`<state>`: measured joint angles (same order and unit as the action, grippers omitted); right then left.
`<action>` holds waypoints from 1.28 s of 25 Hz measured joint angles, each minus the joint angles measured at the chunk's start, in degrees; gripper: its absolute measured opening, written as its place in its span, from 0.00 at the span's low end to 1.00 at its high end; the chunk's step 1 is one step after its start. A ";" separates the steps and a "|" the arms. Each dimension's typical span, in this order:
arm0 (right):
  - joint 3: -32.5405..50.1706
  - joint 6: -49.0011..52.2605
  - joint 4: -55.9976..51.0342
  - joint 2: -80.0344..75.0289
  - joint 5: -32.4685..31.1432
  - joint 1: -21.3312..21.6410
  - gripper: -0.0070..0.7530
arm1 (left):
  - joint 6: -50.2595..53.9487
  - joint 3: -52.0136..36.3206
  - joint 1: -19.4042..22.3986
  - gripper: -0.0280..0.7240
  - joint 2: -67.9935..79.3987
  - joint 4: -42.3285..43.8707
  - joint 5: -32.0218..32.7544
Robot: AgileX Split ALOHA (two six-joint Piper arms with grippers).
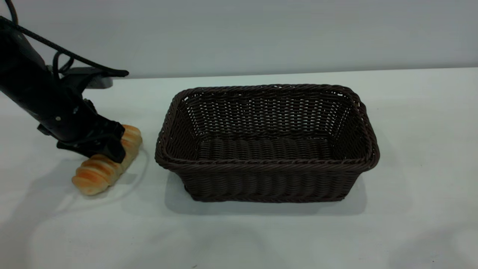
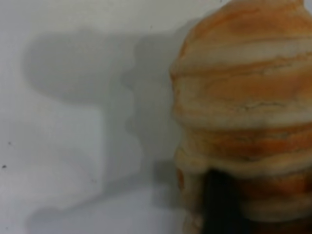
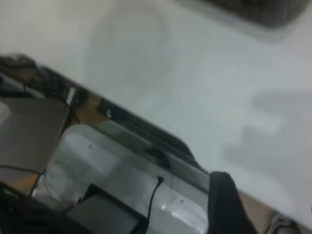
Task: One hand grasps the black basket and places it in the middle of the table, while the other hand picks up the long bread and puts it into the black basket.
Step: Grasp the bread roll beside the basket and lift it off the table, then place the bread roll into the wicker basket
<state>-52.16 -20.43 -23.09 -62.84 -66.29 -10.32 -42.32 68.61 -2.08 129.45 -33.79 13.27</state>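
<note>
The long bread (image 1: 106, 162), golden-orange with pale stripes, lies on the table (image 1: 410, 149) at the left, pointing diagonally. My left gripper (image 1: 112, 144) comes down from the left and is closing on the bread's middle. In the left wrist view the bread (image 2: 243, 97) fills the right half, with one dark finger (image 2: 219, 204) pressed against it. The black basket (image 1: 267, 175) stands upright and empty in the middle of the table, just right of the bread. My right gripper (image 3: 234, 207) is out of the exterior view and hangs over the table's edge, far from the basket (image 3: 263, 9).
The right wrist view shows the table's edge (image 3: 146, 131) with dark equipment and cables (image 3: 112, 214) below it. Bare tabletop lies in front of and to the right of the basket.
</note>
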 joint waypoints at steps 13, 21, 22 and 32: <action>21.54 7.21 14.36 25.59 4.12 0.00 0.58 | 0.00 2.16 -2.00 0.16 -15.00 0.55 5.23; 23.95 10.29 17.46 38.33 3.76 0.00 0.58 | 0.00 8.15 -17.38 0.16 -17.06 0.55 5.95; 24.41 10.41 17.53 39.67 3.15 0.00 0.58 | 0.00 8.26 -19.65 0.16 -15.85 0.49 4.75; 25.12 12.86 19.28 45.50 2.15 0.00 0.57 | 0.00 8.32 -30.10 0.24 -0.58 0.34 -10.35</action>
<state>-27.04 -7.57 -3.81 -17.34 -64.14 -10.32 -42.32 76.94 -32.17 128.87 -33.45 2.92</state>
